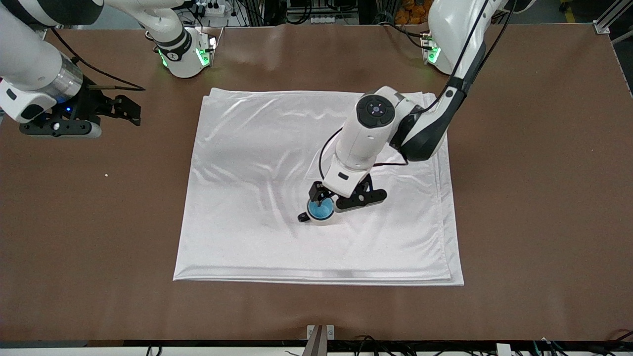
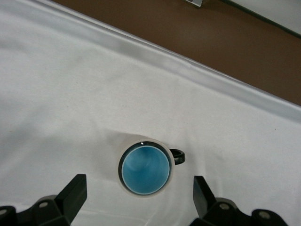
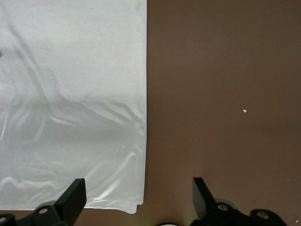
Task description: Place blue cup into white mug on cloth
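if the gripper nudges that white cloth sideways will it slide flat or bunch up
Likely bunch up: the cloth is wrinkled, layered fabric, so probably floppy. Its sheen suggests it may slip on the table. The white mug resting on it would probably shift too.

Most of the cream-white round mug (image 1: 321, 218) with the small black loop handle is hidden in the front view by the left arm's black two-finger tool (image 1: 326, 201), and its beige inside is covered by the small light blue tapered cup (image 2: 145, 170) seated in it. Only the bright blue inside of that cup is shown in the left wrist view; its outer wall is concealed by the mug's rim. The large shiny white folded cloth (image 1: 257, 168) is partly covered by the left arm. The right arm's black tool (image 1: 129, 110) is seen sideways over the brown table (image 1: 534, 198), its fingertips visible there. Both tools' fingers (image 3: 75, 195) are cut off by the wrist views' edges.
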You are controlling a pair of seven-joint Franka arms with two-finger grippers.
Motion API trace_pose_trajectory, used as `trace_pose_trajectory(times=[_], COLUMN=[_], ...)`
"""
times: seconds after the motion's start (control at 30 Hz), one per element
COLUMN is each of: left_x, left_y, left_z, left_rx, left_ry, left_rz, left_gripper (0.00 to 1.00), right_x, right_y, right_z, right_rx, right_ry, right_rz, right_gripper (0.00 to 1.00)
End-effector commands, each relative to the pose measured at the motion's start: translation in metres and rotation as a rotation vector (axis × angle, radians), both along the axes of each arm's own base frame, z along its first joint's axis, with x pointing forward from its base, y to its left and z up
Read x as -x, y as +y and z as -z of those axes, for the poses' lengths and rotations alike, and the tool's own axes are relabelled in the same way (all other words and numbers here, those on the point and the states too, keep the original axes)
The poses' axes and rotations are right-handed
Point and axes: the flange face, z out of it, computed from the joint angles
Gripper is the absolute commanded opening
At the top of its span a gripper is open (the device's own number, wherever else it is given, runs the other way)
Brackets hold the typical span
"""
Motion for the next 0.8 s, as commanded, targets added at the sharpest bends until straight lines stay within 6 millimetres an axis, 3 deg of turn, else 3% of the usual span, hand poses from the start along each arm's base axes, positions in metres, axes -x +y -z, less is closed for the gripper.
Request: trace_pose_trajectory(times=[0.0,0.13,0.27,0.37,0.63,0.77], left_x=[0.004,0.001,0.011,0.011,0.007,0.013], left_y=[0.029,0.064,0.088,0.122,0.211,0.239], left_z=[-0.055,-0.094,-0.129,-0.152,-0.193,-0.212], left_rx=[-0.024,-0.061,-0.114,-0.151,-0.216,-0.232], left_ry=[0.010,0.027,0.049,0.071,0.121,0.135], left_rz=[-0.030,-0.046,0.023,0.045,0.171,0.202], left_gripper=[1.00,1.00,1.00,1.00,1.00,1.00], right_x=[0.009,0.007,0.006,0.006,0.003,0.000], right_y=[-0.002,-0.009,-0.010,-0.010,-0.007,-0.006], right_z=[-0.040,-0.055,-0.057,-0.059,-0.056,-0.053], right_rx=[0.008,-0.005,-0.006,-0.007,-0.009,-0.010], right_ry=[-0.062,-0.092,-0.097,-0.100,-0.098,-0.101], right_rz=[-0.010,0.004,0.004,0.003,-0.001,-0.004], right_gripper=[1.00,1.00,1.00,1.00,1.00,1.00])
